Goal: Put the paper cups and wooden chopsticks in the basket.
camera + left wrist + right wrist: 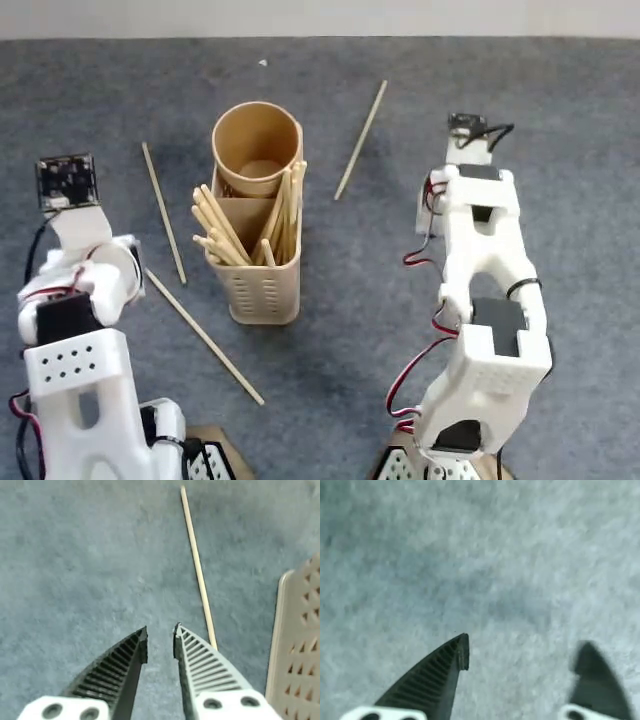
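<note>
- High view: a tall beige perforated plastic basket (pixel 262 290) stands upright mid-table on the grey carpet (pixel 560 90). A round brown paper cup (pixel 257 150) sits mouth-up in its far compartment. A bundle of pale wooden chopsticks (pixel 250 230) leans in the near one.
- Three more thin wooden sticks lie flat on the carpet. The side chopstick (pixel 163 212) lies just beside the basket, toward the left arm (pixel 75 300). The slanting chopstick (pixel 205 335) runs between that arm and the basket's near end. The far chopstick (pixel 360 140) rests beyond the basket, nearer the right arm (pixel 485 260).
- Left wrist view: the left gripper (pixel 160 642) holds its ribbed fingers a narrow gap apart with nothing between them, above the carpet. One wooden stick (pixel 197 570) stretches away from it, its near end just beside one fingertip; whether they touch, I cannot tell. The basket's wall lies just past that stick.
- Right wrist view: the right gripper (pixel 525 655) is spread wide and empty over carpet, well apart from the basket.
- The finger gaps read from the wrist views; the cup's compartment reads from the high view.
</note>
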Robot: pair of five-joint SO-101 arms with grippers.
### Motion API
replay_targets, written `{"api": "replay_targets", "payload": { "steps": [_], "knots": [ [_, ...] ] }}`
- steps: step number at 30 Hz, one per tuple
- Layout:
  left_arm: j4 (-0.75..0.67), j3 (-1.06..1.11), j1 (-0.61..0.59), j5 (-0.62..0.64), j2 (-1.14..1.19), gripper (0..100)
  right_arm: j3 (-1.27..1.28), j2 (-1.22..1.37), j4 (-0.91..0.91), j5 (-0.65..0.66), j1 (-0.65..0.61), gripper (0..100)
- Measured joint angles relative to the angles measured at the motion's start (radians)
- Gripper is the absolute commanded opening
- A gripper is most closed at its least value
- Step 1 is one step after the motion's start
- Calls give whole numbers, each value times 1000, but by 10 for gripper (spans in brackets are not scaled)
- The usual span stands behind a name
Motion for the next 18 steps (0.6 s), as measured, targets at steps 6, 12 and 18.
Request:
{"api": "replay_targets", "payload": {
  "steps": [6, 12, 18],
  "knots": [
    [77, -146, 0, 49, 18, 124, 2, -28, 54, 9, 9, 52],
    [310, -437, 14, 89, 282, 168, 161, -311, 55, 18, 32, 5],
    [470, -678, 69, 109, 684, 172, 615, -781, -81, 121, 41, 5]
  ]
}}
